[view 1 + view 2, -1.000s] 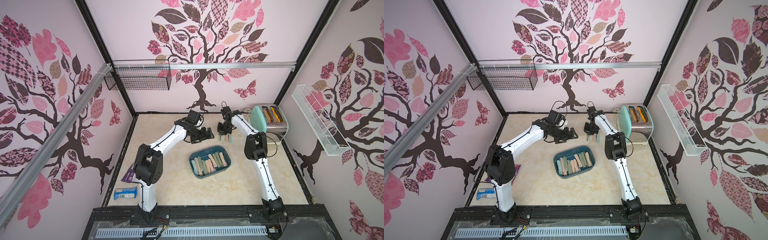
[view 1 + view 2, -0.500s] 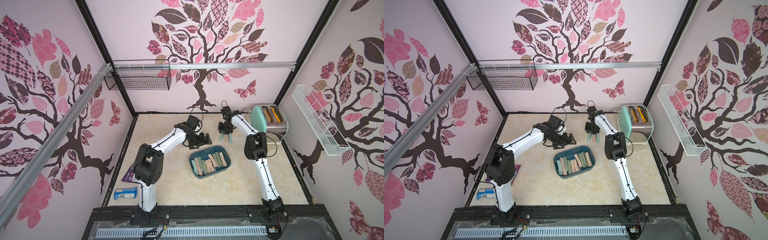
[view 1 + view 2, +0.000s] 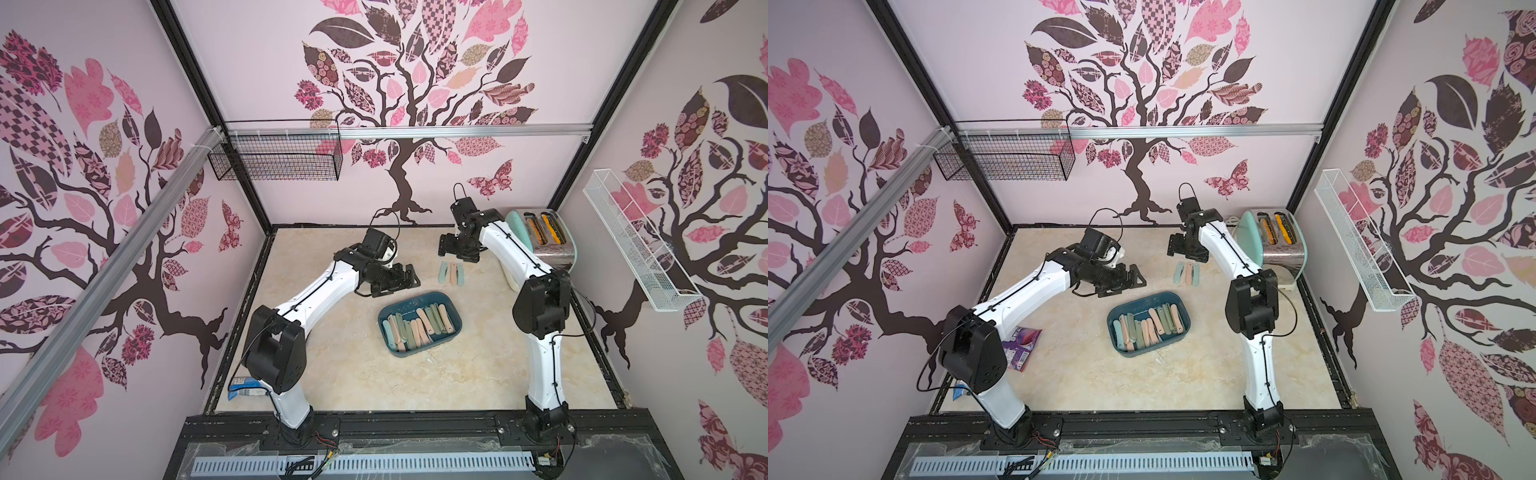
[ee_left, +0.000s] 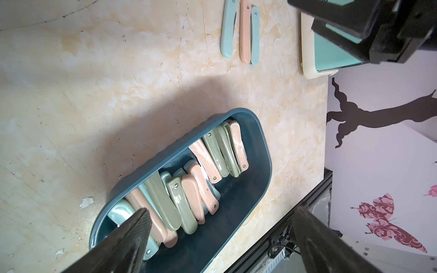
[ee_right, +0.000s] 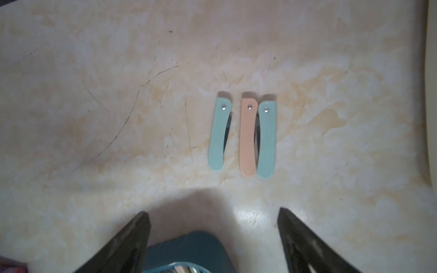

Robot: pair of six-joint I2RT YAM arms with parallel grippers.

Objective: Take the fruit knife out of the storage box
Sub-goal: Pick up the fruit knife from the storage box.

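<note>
The right gripper has just gone from clenched to spread wide and has lifted clear, empty. It hangs over the beige marbled tabletop. Just far of the dark teal plastic storage box lies a row of three folded plastic-handled fruit knives, two mint and one peach. That delivery looks complete. The left gripper, still open and holding nothing, hovers near the box's far-left side, where many folded knives remain.
</note>
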